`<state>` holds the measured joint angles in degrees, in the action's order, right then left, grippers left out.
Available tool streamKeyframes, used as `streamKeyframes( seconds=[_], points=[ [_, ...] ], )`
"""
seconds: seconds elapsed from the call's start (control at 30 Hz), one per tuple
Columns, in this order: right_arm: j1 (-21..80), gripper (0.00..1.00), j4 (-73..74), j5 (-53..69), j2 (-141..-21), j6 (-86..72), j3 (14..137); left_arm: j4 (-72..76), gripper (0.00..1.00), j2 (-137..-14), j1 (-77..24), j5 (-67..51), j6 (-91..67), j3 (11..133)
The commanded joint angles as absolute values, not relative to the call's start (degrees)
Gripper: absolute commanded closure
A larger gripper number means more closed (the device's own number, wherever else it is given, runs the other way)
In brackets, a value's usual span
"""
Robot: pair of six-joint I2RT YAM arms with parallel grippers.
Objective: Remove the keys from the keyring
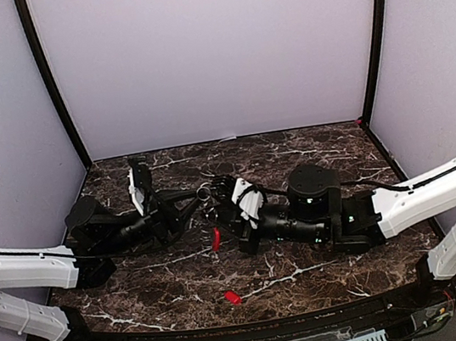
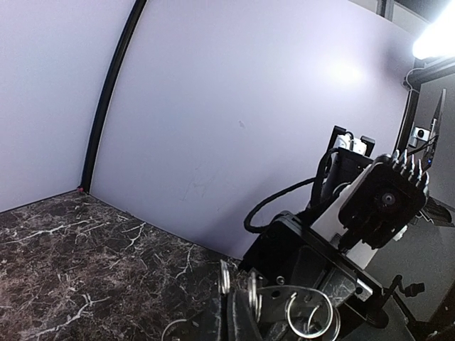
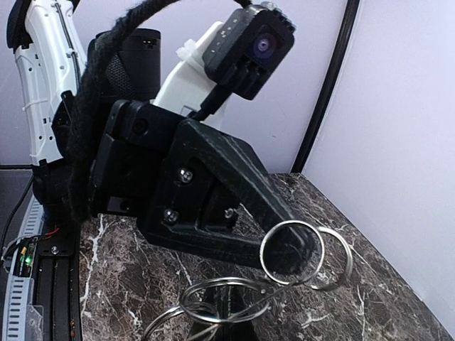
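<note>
**Left gripper pinched on keyring, red key loose on table**

Left gripper (image 1: pixel 200 195) reaches in from the left at mid-table, its fingers drawn together to a point on the keyring (image 1: pixel 204 193). Right wrist view confirms this: the black fingertip (image 3: pixel 284 245) sits right at a silvery loop of the keyring (image 3: pixel 266 250), with more wire loops (image 3: pixel 344 250) fanned out beside and below it. Right gripper (image 1: pixel 217 196) comes in from the right and meets the left one nose to nose at the ring. Its jaws are buried behind the loops in every view, so I cannot tell whether they are parted or clamped. Left wrist view shows loops (image 2: pixel 309 316) at the bottom edge, in front of the right arm's black wrist. Red sleeve (image 1: pixel 216 239) shows just below the two grippers, toward the near side. I cannot tell if it hangs or lies on the marble. Key (image 1: pixel 231 297), tiny with a red head, lies on the table (image 1: pixel 310 145) well apart from the ring, close to the near edge, with no gripper touching it.
</note>
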<state>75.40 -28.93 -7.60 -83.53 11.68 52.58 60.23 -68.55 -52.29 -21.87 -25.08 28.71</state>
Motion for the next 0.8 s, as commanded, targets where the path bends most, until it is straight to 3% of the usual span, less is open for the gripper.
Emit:
streamKeyframes(
  seconds=[0.0,0.13,0.43,0.6,0.77],
  points=[
    [76.0,1.00,-32.6,-12.3,-80.5,10.3,50.0,59.1,1.00,-65.0,-51.0,-18.3,-24.1,27.3],
    [75.8,0.99,-31.4,-14.7,-77.9,8.4,47.3,56.2,1.00,-63.7,-48.7,-18.0,-25.4,26.4],
    [70.8,0.62,-27.3,-20.9,-70.4,1.2,42.7,44.6,1.00,-61.7,-42.5,-10.9,-27.9,25.0],
    [64.1,0.50,-24.3,-20.2,-66.0,-5.2,39.1,35.9,1.00,-60.9,-37.0,-8.7,-30.0,25.1],
    [59.3,0.45,-21.5,-19.4,-62.4,-9.8,35.3,18.5,1.00,-57.5,-31.3,-1.0,-31.6,26.7]
  ],
)
